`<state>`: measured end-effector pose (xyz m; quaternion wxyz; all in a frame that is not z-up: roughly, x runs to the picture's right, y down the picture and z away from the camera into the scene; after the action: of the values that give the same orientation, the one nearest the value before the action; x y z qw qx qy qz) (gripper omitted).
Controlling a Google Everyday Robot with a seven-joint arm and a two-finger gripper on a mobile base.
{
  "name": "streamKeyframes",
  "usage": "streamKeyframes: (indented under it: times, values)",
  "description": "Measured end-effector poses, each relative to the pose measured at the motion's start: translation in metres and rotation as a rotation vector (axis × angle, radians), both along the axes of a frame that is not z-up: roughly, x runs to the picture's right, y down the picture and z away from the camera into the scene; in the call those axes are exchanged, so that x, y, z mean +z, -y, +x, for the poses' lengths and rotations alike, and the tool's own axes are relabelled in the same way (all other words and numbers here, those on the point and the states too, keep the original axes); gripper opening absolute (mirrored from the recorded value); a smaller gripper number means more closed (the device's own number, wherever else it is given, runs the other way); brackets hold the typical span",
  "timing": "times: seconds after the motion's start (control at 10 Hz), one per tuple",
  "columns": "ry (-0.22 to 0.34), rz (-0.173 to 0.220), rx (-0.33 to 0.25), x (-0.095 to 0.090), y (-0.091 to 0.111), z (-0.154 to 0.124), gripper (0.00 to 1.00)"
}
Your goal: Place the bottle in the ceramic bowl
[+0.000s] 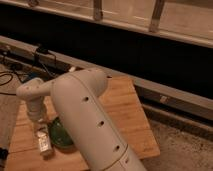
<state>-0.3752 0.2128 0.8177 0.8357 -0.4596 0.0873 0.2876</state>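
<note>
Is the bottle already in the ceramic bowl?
No, the bottle lies on the wooden table beside the ceramic bowl, under the end effector.

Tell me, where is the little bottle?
The bottle is at the lower left of the camera view on the wooden table, just left of the ceramic bowl, with the gripper right over it.

A pale wooden tabletop [125, 105] sits beside a long grey rail [175, 97], which runs along the foot of a dark wall panel [150, 55]. Black cables [15, 80] trail off to its left. Speckled floor [185, 150] lies to the right. Up top, metal posts [97, 10] stand on a light ledge [190, 25].
</note>
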Motion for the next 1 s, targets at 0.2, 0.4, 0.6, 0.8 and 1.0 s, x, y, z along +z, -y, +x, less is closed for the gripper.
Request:
streamKeyframes:
  times: [0.2, 0.4, 0.6, 0.8, 1.0]
  values:
    - [0.012, 0.010, 0.007, -0.004, 0.002, -0.001, 0.00]
    - [0.025, 0.029, 0.014, -0.010, 0.011, -0.003, 0.00]
    - [0.046, 0.070, 0.024, -0.024, 0.031, -0.009, 0.00]
    - [0.066, 0.127, 0.031, -0.044, 0.058, -0.015, 0.00]
    - [0.070, 0.194, 0.039, -0.067, 0.085, -0.015, 0.00]
